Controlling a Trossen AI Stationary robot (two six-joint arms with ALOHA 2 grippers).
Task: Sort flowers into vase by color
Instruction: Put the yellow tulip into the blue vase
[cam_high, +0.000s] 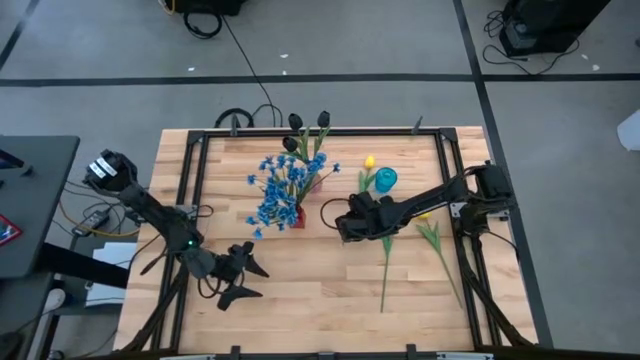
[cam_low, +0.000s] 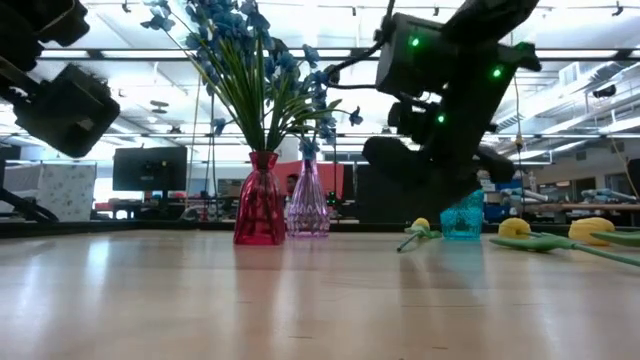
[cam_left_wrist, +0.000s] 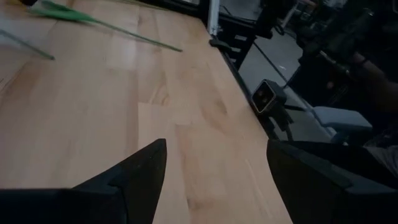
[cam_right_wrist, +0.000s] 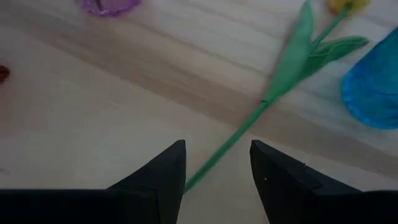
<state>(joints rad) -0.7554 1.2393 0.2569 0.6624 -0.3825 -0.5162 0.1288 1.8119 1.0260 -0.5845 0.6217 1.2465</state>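
While straddling the green stem of a yellow tulip lying flat on the wooden table, right gripper with fingers apart, not yet pinched, stem running between them. Likely light, thin and springy; best taken on the bare stem below the leaf, not on the soft blossom. Long axis from the near table edge up toward the blue vase, blossom end by that vase. Another yellow tulip loose just beside, one more lying flat near the blue vase. Blue blossoms in the red vase, dark tulips behind. Left gripper parked wide apart, empty, near the left front of the table.
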